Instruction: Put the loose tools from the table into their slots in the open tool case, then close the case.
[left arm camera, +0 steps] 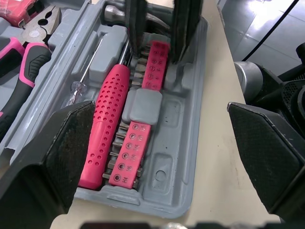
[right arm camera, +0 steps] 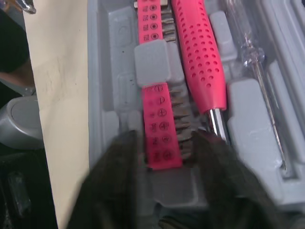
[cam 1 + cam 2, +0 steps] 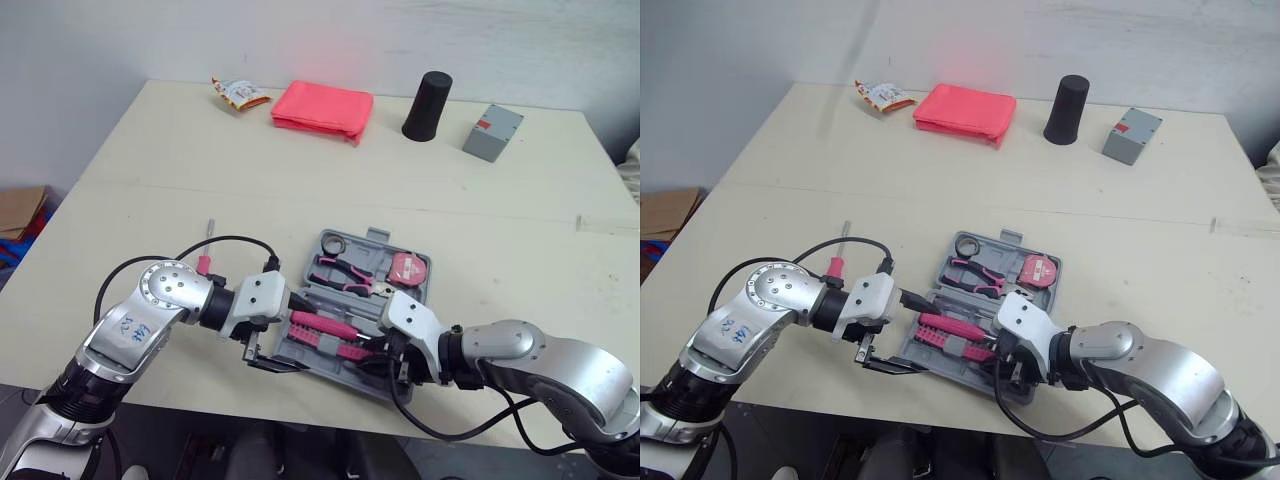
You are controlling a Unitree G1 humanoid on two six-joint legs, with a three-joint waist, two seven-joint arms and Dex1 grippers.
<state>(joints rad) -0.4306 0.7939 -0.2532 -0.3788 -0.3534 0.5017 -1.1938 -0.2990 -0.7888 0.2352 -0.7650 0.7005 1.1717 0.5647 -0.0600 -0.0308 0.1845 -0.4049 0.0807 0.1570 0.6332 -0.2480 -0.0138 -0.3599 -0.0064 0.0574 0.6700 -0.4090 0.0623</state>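
Note:
The grey tool case [image 3: 375, 238] lies open near the table's front edge. Its far half holds pink pliers [image 3: 340, 272] and a pink tape measure [image 3: 408, 268]. The near half holds a pink-handled screwdriver [image 1: 102, 124] and a pink bit holder [image 2: 157, 124]. My left gripper [image 3: 268, 350] hangs open at the case's left end, its fingers [image 1: 47, 157] wide apart with nothing between them. My right gripper [image 2: 164, 191] reaches in from the right end, partly open around the end of the bit holder. A small red-handled screwdriver [image 3: 204, 262] lies loose on the table left of the case.
Along the table's far side sit a snack packet [image 3: 238, 93], a pink pouch [image 3: 322, 108], a black cup [image 3: 427, 105] and a grey box [image 3: 492, 132]. A black cable [image 3: 225, 240] loops off my left wrist. The case sits close to the front edge.

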